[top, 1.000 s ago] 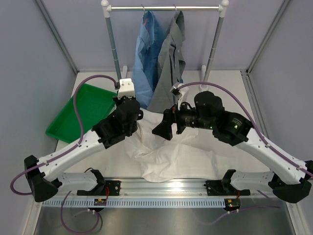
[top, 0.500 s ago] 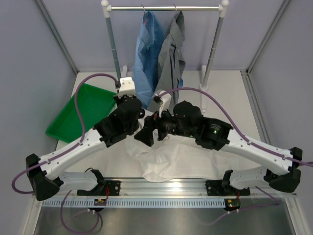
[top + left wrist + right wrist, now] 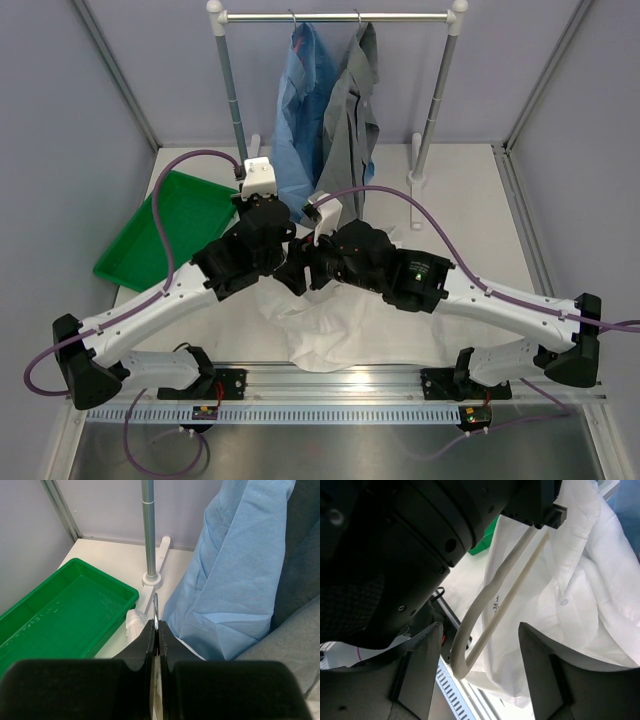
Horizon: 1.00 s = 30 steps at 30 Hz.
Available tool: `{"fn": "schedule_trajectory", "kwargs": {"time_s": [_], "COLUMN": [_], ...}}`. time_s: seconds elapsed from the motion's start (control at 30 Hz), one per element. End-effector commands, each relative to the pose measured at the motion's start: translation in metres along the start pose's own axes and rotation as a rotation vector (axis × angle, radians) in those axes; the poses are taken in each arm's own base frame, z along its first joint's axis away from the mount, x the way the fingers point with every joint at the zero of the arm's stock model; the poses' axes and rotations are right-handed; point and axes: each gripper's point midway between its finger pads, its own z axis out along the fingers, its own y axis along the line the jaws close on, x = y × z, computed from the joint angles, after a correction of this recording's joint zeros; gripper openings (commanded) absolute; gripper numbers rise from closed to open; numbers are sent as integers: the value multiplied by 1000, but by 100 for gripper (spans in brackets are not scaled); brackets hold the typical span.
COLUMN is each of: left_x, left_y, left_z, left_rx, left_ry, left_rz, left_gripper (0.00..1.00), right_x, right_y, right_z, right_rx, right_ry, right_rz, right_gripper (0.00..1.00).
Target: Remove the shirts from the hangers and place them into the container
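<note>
Nearest the arms' bases, the white shirt [image 3: 350, 325] lies crumpled on the bench [image 3: 470, 200], its cloth rising toward the two hands, which meet above it at mid-bench. In the right wrist view the right hand [image 3: 480, 635] has its fingers [image 3: 422, 670] standing apart on either side of the rounded end of a pale cream hanger [image 3: 490, 585]. The hanger's curved corner lies in the gap between them, and neither finger visibly touches it. The white shirt hangs just behind and beside that hanger. Whether the shirt is on it cannot be told from this angle. The hanger's upper end runs up to the black body of the left arm. In the left wrist view the left hand [image 3: 155, 625] is pressed together, clamped on the hanger's slim metal hook [image 3: 156, 607], which stands upright out of the closed fingers. A fold of white cloth shows just beside them. Further out and to the left, the green container [image 3: 150, 245] sits on the bench, well apart from both hands, with no shirt in it. At the far edge the rail [image 3: 340, 16] carries the light blue shirt [image 3: 300, 130] and the grey shirt [image 3: 355, 140] side by side, touching each other. Their hems reach down close to the bench.
</note>
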Motion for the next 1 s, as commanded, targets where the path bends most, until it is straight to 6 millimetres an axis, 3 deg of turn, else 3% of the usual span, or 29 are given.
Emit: {"fn": "schedule_trajectory", "kwargs": {"time_s": [0.0, 0.33, 0.5, 0.57, 0.77, 0.8, 0.93, 0.97], "left_x": [-33, -32, -33, -33, -33, -33, -34, -37], "left_y": [7, 8, 8, 10, 10, 8, 5, 5], "left_z": [-2, -4, -8, -11, -23, -28, -40, -43], "left_rx": [-47, -27, 10, 34, 131, 166, 258, 276], "left_ry": [-63, -53, -42, -34, 9, 23, 61, 64], "left_rz": [-168, -167, -169, -175, -171, -173, -182, -188], "left_gripper": [0, 0, 0, 0, 27, 39, 69, 82], "right_x": [-13, -11, -18, -18, -19, -18, -21, -20], "right_y": [-4, -13, -18, -21, -26, -27, -27, -28], "right_z": [5, 11, 1, -2, -12, -14, -19, -19], "right_rx": [37, 78, 105, 113, 130, 130, 125, 125], "right_ry": [-83, -97, -122, -123, -136, -140, -150, -147], "right_rz": [-4, -26, -39, -44, -56, -59, -67, -71], "right_gripper": [68, 38, 10, 3, 0, 0, 0, 0]}}
